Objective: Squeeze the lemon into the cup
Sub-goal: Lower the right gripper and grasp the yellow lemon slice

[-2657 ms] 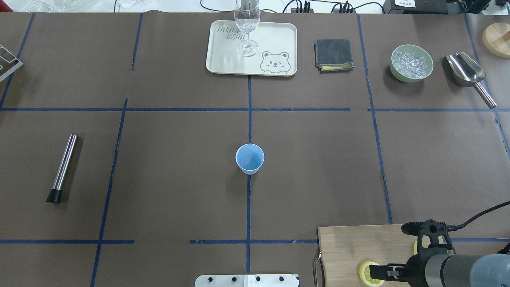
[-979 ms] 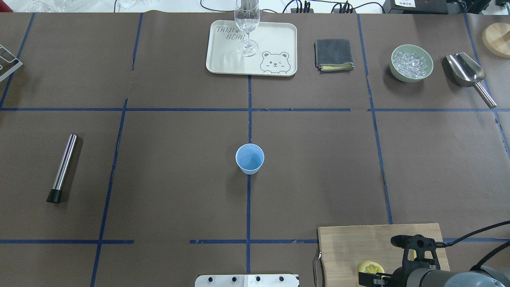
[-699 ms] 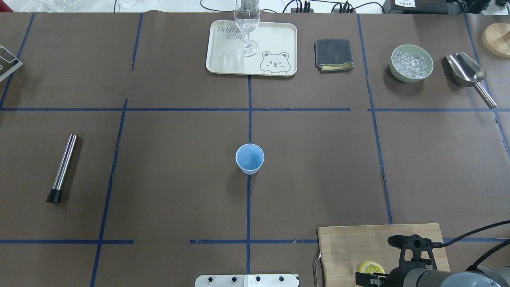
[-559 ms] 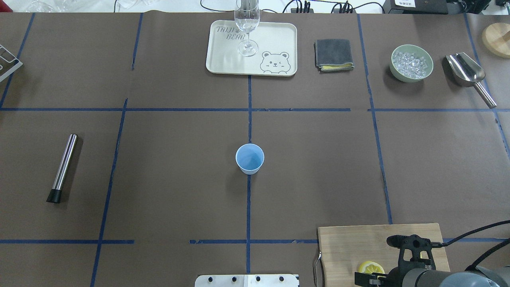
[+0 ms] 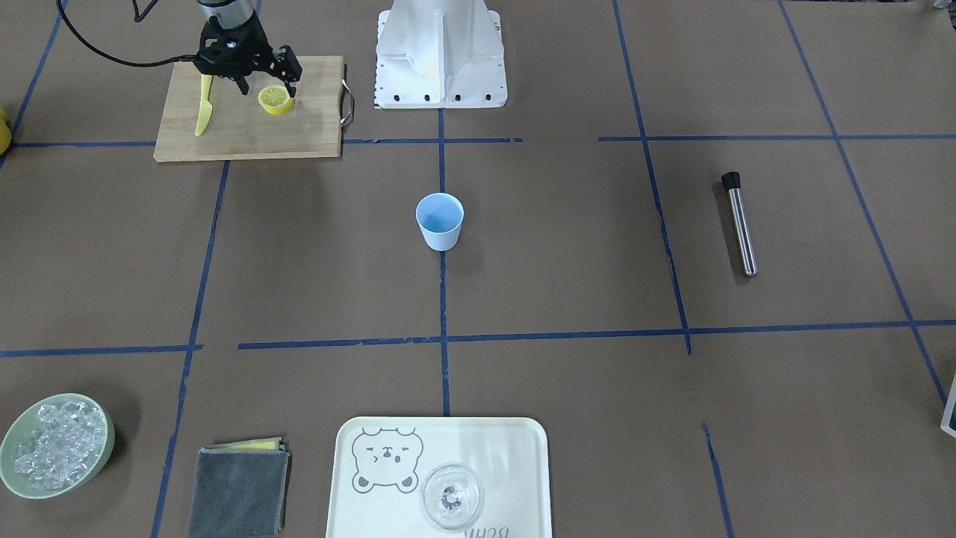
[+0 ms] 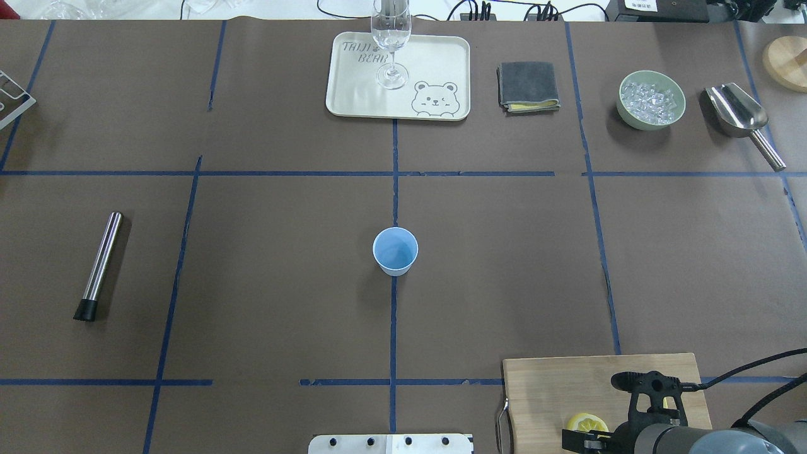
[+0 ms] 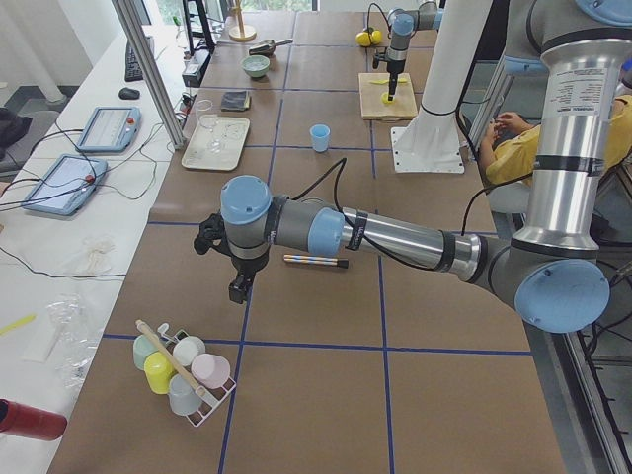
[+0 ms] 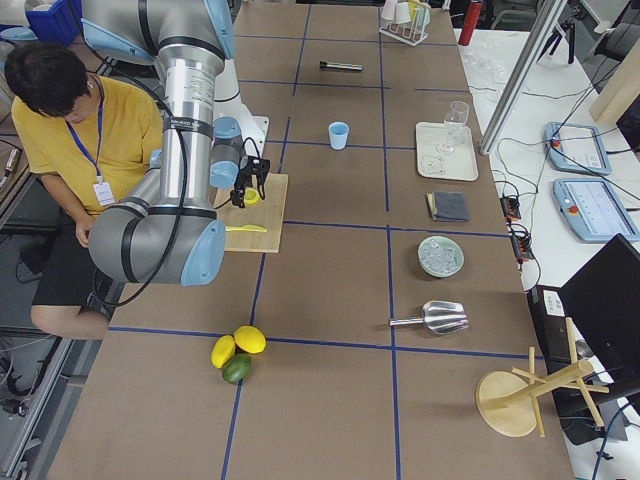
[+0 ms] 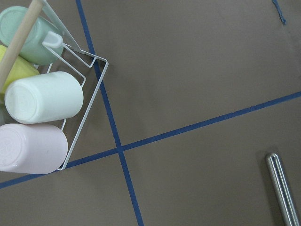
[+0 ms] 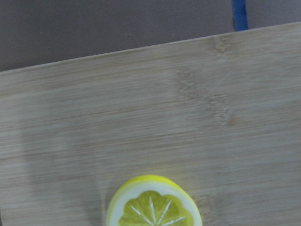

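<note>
The light-blue cup (image 6: 395, 251) stands upright at the table's middle, also in the front view (image 5: 439, 220). One lemon slice (image 5: 275, 99) lies flat on the wooden cutting board (image 5: 246, 131) by the robot's base; it also shows in the overhead view (image 6: 586, 421) and the right wrist view (image 10: 154, 205). My right gripper (image 5: 267, 88) hangs just above the board, open, its fingers spread on either side of the slice and slightly behind it. My left gripper (image 7: 237, 284) shows only in the left side view, far from the cup; I cannot tell whether it is open or closed.
A yellow toy knife (image 5: 203, 108) lies on the board beside the slice. A tray (image 6: 441, 69) with a glass (image 6: 391, 44), a grey cloth (image 6: 528, 86), an ice bowl (image 6: 651, 99) and a scoop (image 6: 737, 113) line the far edge. A steel muddler (image 6: 101, 265) lies left. A cup rack (image 9: 42, 94) sits under the left wrist.
My right arm has drawn back toward the table's near edge and shifted a little left, so the lemon slice shows in front of the gripper instead of under it.
</note>
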Available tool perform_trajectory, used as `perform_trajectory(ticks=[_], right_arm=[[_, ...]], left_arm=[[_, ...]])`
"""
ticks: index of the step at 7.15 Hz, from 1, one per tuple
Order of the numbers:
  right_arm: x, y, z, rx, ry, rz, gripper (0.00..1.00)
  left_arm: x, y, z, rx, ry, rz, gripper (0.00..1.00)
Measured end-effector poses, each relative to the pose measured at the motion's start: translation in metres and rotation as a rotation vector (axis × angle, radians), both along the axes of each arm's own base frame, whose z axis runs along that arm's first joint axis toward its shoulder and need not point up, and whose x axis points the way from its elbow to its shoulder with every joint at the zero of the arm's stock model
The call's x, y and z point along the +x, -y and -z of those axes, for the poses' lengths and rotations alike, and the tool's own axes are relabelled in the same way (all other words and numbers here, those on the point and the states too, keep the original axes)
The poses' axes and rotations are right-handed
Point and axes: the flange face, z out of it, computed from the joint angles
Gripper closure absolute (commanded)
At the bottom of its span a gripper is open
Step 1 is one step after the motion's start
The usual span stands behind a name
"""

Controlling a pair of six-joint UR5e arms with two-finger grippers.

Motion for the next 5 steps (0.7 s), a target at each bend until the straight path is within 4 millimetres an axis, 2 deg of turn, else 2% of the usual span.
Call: perform_trajectory(ticks=[1,3,5], right_arm=[[-0.0034,0.0003,0.0009,0.0,0.004,-0.001,0.03],[-0.0058,0.0012,-0.0003,0.0,0.002,-0.004,0.16],[-0.0052,0.0033,0.0004,0.0,0.004,-0.009,0.41]], left_arm=[[0.0,-0.006,-0.0015,-0.002,0.0,0.0,0.0],[0.0,-0.0109,-0.0022,-0.004,0.0,0.0,0.0],[0.0,-0.0115,-0.0022,-0.004,-0.001,0.0,0.0]])
